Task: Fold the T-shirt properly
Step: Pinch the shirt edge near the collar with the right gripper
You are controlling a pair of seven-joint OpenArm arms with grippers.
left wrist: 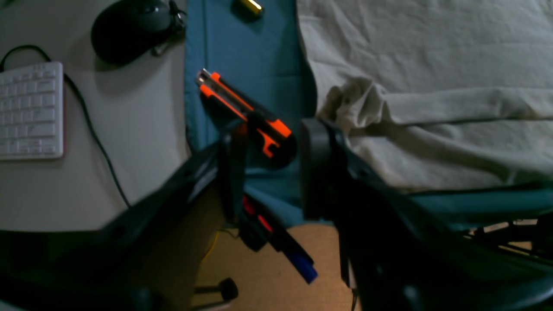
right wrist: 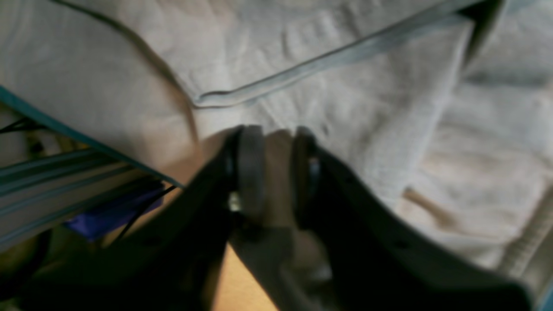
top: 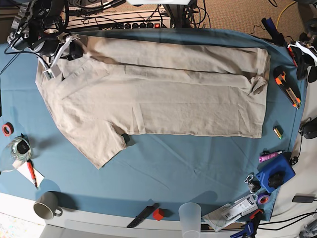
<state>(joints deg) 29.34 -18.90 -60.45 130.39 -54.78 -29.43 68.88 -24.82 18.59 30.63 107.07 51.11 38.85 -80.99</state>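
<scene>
The beige T-shirt (top: pixel 163 99) lies spread on the blue tablecloth (top: pixel 173 163), its far long edge folded over toward the middle and one sleeve pointing to the near left. At the shirt's far left corner my right gripper (top: pixel 58 58) is closing its jaws above the cloth, holding nothing. In the right wrist view a fold of T-shirt (right wrist: pixel 367 108) lies below the two dark fingers of the right gripper (right wrist: pixel 278 172). My left gripper (left wrist: pixel 274 172) hangs open beside the shirt's bunched right corner (left wrist: pixel 358 99), holding nothing; in the base view the left gripper (top: pixel 303 55) is off the shirt's right end.
An orange utility knife (top: pixel 288 89) lies on the cloth just right of the shirt, directly under the left gripper. A yellow battery (top: pixel 278 132), blue case (top: pixel 275 173), mug (top: pixel 47 204), clear cup (top: pixel 189 215) and glass (top: pixel 17 148) ring the edges. Mouse (left wrist: pixel 129 26) and keyboard (left wrist: pixel 30 108) sit off-cloth.
</scene>
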